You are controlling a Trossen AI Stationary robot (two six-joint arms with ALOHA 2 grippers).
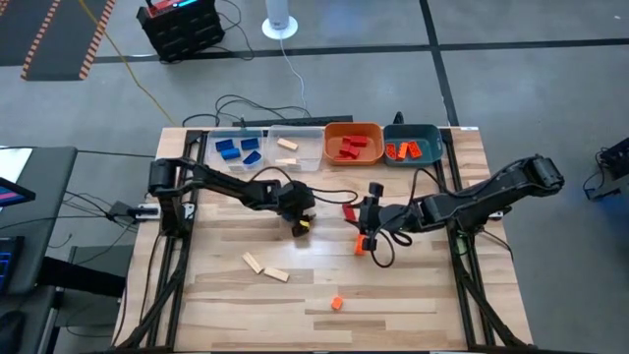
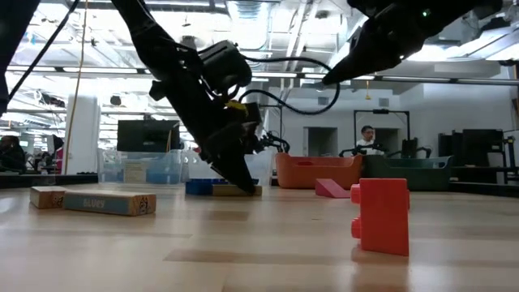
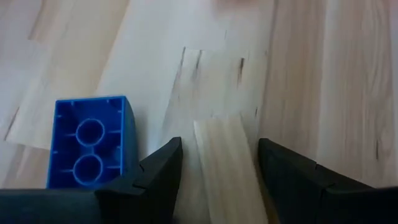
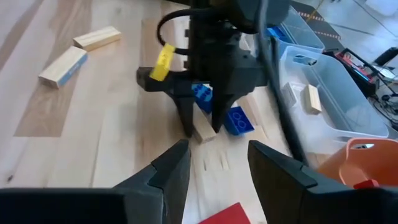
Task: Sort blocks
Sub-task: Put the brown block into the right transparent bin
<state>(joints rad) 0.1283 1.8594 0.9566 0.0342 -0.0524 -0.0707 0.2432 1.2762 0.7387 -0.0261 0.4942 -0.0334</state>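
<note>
My left gripper (image 1: 298, 228) is at mid-table, tipped down with its fingertips at the tabletop. It is open, and its fingers (image 3: 163, 167) stand on either side of a pale tan wooden block (image 3: 224, 180) that lies flat on the table, with a gap on both sides. A blue block (image 3: 90, 146) lies just outside one finger, its hollow underside showing. A second blue block (image 4: 200, 96) sits behind the fingers. My right gripper (image 4: 217, 155) hovers to the right of the left one, open with nothing between its fingers. A red block (image 4: 227, 214) lies just below it.
Along the far edge stand a clear bin with blue blocks (image 1: 239, 147), a clear bin with two tan blocks (image 1: 295, 147), an orange bin with red blocks (image 1: 352, 146) and a teal bin with orange blocks (image 1: 411, 147). Two tan blocks (image 1: 265, 267) and an orange block (image 1: 336, 303) lie nearer.
</note>
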